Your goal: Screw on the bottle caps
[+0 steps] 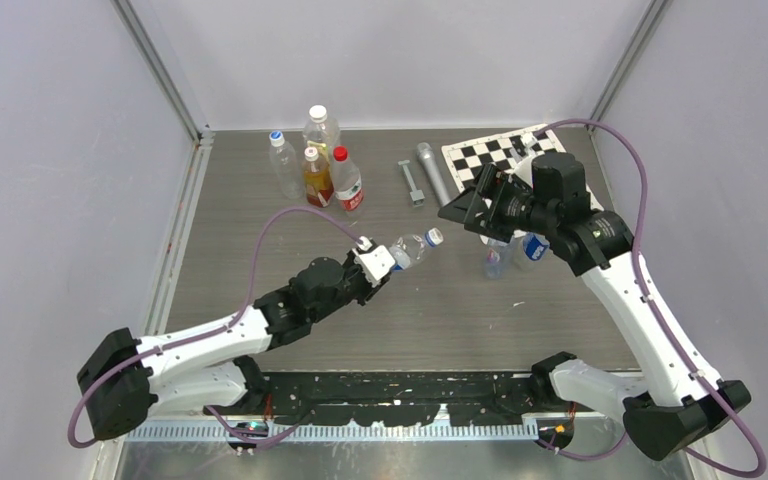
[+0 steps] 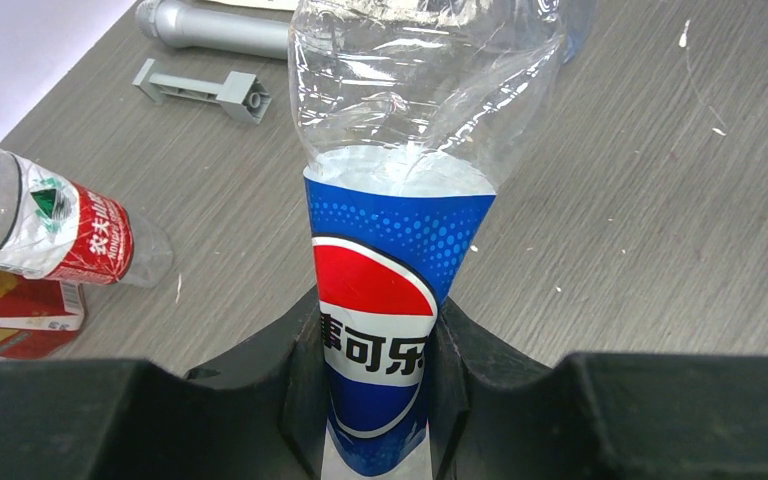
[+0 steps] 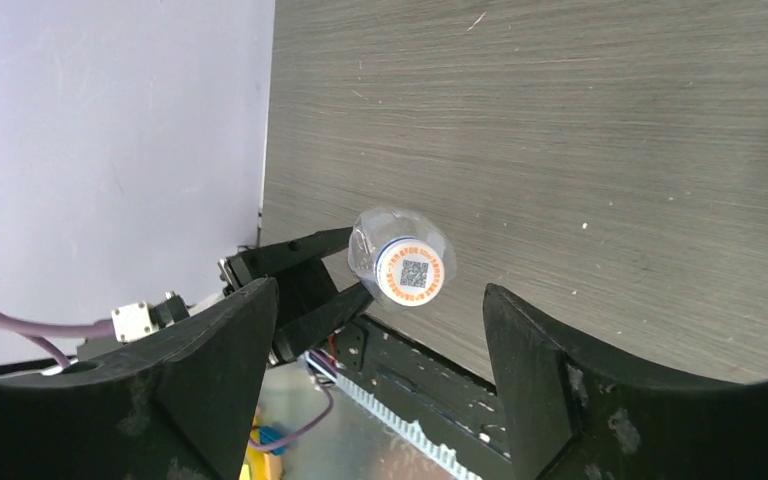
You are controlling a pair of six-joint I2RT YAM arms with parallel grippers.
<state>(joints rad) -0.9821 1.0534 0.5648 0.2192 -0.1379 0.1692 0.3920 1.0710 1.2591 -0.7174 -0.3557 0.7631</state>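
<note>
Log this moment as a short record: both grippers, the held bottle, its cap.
left gripper: shut on the clear plastic bottle with the red-white-blue label
bottle pose: held at a slant, neck toward the right gripper
small round blue-rimmed plastic cap: on the bottle's neck, tightness unclear
right gripper: open, aimed at the cap, apart from it

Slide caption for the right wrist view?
Open right gripper faces the cap of the Pepsi bottle held out by the left gripper.
</note>
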